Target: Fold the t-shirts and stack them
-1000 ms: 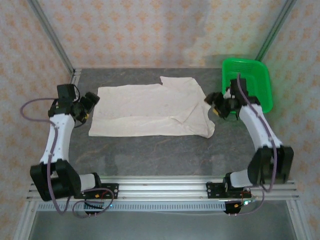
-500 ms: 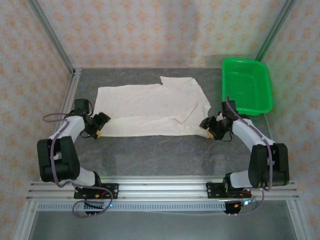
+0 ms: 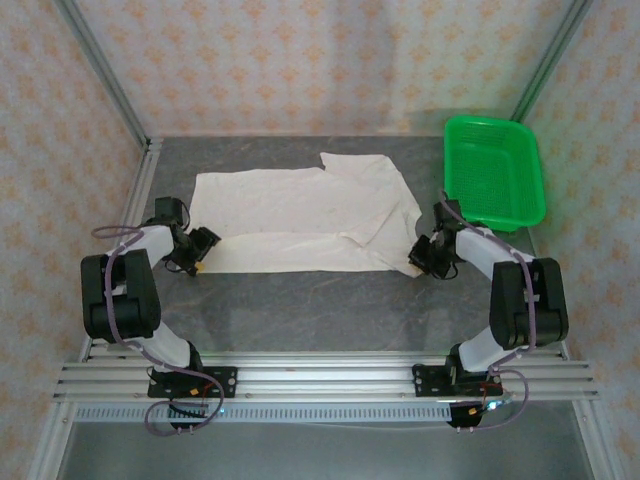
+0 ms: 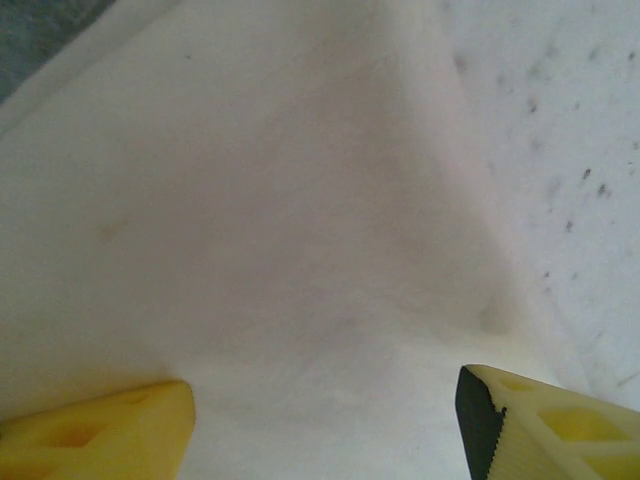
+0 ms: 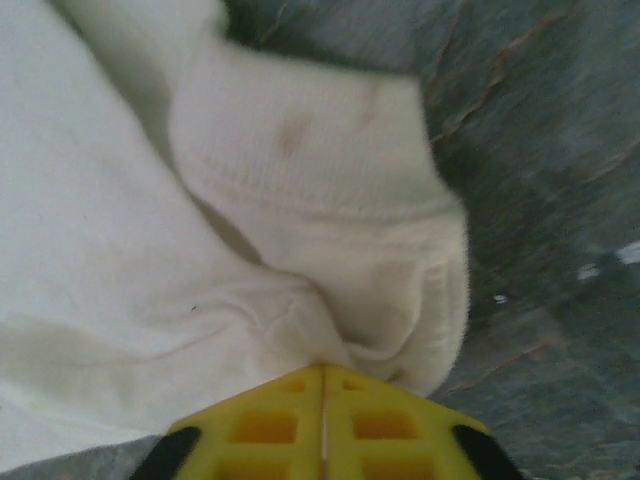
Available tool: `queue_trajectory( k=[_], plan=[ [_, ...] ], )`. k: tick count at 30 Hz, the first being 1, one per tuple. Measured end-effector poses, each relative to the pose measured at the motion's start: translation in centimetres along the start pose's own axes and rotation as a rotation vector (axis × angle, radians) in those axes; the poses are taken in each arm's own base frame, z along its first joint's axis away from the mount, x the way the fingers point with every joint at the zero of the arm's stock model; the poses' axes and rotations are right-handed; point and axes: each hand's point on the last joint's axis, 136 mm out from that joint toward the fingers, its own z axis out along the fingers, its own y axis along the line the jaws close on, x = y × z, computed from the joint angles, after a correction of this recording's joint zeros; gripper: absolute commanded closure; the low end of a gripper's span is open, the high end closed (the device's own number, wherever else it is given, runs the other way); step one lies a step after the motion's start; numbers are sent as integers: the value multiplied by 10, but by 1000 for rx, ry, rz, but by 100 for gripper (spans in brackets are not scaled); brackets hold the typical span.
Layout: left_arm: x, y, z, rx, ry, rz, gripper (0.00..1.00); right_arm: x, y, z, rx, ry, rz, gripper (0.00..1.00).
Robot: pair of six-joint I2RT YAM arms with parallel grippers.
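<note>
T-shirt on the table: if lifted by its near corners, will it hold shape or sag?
Probably floppy: the t-shirt bunches in soft folds at the right pincer. Likely light: the thin cloth lies flat on the table.

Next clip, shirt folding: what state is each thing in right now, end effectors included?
t-shirt: spread flat on the table, plain face up, one crease along its near part, near right corner bunched.
left end effector: open, shirt cloth between its fingers.
right end effector: shut on the t-shirt's bunched near right corner.
green basket: upright at the table's far right, apart from the shirt.
</note>
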Motion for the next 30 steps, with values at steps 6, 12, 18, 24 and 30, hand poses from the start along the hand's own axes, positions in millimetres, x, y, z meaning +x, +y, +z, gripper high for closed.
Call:
queue_trajectory(
  k=[6,12,18,24,30],
  plan=[
    [-5,4,0,-16,-17,3,28,-9,-15,-6,98,-46,-14,100],
    [-7,4,0,-20,-22,11,28,-9,-7,-16,64,-54,-55,63],
    [-6,5,1,-17,-21,22,28,13,9,-21,-72,-25,-77,54],
    [-6,4,1,-14,-24,28,27,32,12,-7,-76,37,-106,62],
    [-5,5,1,-11,-27,31,28,32,5,10,-15,53,-96,97]
  ],
)
